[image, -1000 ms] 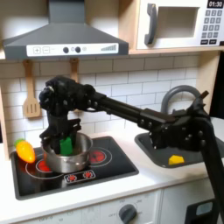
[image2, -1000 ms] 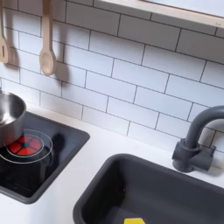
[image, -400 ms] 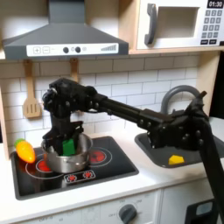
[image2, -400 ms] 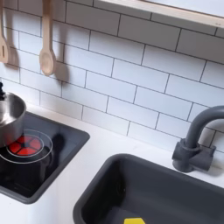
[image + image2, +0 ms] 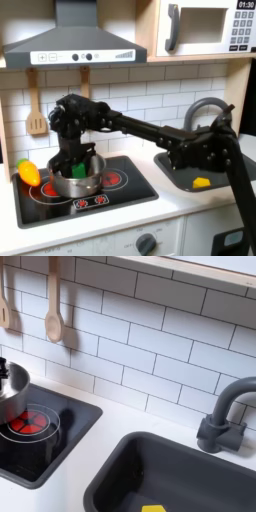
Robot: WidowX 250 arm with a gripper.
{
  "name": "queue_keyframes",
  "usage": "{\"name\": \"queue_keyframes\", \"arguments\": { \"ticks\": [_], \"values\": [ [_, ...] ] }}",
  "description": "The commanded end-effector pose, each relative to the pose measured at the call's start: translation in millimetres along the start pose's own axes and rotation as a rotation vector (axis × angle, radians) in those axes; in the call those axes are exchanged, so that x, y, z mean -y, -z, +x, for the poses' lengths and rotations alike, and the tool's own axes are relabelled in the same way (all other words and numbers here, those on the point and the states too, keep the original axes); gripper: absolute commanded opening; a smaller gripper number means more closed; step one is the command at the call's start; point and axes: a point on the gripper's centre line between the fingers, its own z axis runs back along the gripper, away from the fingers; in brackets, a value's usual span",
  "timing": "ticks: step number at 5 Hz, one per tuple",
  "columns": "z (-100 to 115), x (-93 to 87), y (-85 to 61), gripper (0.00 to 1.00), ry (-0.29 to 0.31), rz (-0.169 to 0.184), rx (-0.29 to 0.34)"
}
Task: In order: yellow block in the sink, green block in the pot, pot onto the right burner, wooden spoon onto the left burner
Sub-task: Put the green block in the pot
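Green block (image 5: 76,161) is going into pot (image 5: 75,180); I'm holding it pinched in gripper (image 5: 73,160); releasing comes next.

We see the pot (image 5: 74,181) on the stove (image 5: 120,196), at the first exterior view's left, with the block (image 5: 76,167) inside it and the gripper (image 5: 72,160) directly above. A toy vegetable (image 5: 29,172) lies just left of the pot. The sink (image 5: 232,177) sits at the first exterior view's right, holding another block (image 5: 202,182). The spoon (image 5: 53,316) hangs on the wall (image 5: 150,341) behind the stove.
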Motion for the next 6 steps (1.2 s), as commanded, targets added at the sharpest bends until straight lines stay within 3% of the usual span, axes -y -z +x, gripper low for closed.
{"name": "queue_keyframes", "arguments": {
  "ticks": [1, 2, 3, 5, 6],
  "values": [
    [-4, 0.7, 7.5, 0.0, 0.006, 0.006, -0.02],
    [-4, 2.7, 7.5, 0.0, 0.007, 0.001, -0.019],
    [-3, 2.7, 4.9, 0.98, 0.012, -0.004, -0.02],
    [-6, 5.5, 0.7, 1.0, 0.021, -0.014, -0.015],
    [-3, 9.5, -9.9, 1.0, 0.032, -0.025, 0.006]
  ]
}}
